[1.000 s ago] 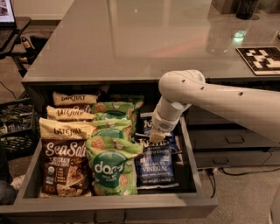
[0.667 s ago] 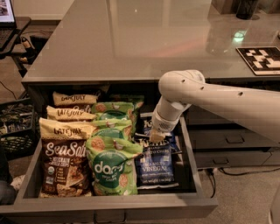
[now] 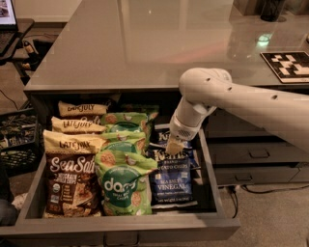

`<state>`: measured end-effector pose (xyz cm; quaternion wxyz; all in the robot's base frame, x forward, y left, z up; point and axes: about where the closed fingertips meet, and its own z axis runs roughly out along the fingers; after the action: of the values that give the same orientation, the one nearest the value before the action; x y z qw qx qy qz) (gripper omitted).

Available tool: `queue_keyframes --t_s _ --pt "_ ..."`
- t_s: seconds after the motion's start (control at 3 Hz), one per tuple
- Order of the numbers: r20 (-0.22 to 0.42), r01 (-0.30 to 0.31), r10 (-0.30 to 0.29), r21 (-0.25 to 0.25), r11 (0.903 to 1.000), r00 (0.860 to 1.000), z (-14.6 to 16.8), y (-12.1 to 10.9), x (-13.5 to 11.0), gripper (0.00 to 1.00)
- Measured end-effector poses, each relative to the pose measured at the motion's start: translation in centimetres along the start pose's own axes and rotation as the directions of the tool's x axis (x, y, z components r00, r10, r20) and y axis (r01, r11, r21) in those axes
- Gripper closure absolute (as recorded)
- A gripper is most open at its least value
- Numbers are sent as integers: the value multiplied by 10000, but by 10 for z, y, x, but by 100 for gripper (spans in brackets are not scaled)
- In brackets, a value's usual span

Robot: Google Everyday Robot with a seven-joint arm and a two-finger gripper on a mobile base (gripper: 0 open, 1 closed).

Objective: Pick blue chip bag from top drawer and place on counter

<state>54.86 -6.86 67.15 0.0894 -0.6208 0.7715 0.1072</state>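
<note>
Much of the gripper [image 3: 175,145] is hard to read. It shows only as a pale yellowish tip below the white wrist of the arm [image 3: 241,101], pointing down into the open top drawer [image 3: 120,230], and whether it is spread or closed cannot be told. The tip sits at the upper end of the blue chip bag [image 3: 170,179], seemingly touching it, and it covers part of the brand lettering there. The arm itself runs off the picture's right edge.

The back of the drawer lies in shadow under the edge of the counter [image 3: 145,48], so the rearmost packs are dim. The drawer's plain front is cut by the bottom edge. On the counter, a black-and-white patterned board [image 3: 289,65] is clipped at the right, and a dark object [image 3: 273,9] near the top is cropped too. A black crate [image 3: 14,140] on the floor is cut off at the picture's left.

The blue chip bag lies flat and face up in the right part of the drawer, close to its right wall. It sits just beside the green "doos" bags [image 3: 123,185], whose front bag overlaps its left edge. It is dark navy, crinkled and slightly glossy, with white print. "VINEGAR" reads clearly on its lower half, while the smaller lines above it are blurred. Further left stand a brown "Sea Salt" bag [image 3: 70,181] and cream Late July bags [image 3: 77,124].
</note>
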Motion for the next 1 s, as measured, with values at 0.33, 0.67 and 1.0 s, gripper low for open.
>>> queue_keyframes --t_s 0.33,0.67,1.0 --pt "330 -223 230 -212 9995 9992 -40 8 -1 100" --pt "741 -235 252 -233 9995 9969 -75 11 0 100" --pt "925 -136 128 82 9999 9956 -109 8 2 100"
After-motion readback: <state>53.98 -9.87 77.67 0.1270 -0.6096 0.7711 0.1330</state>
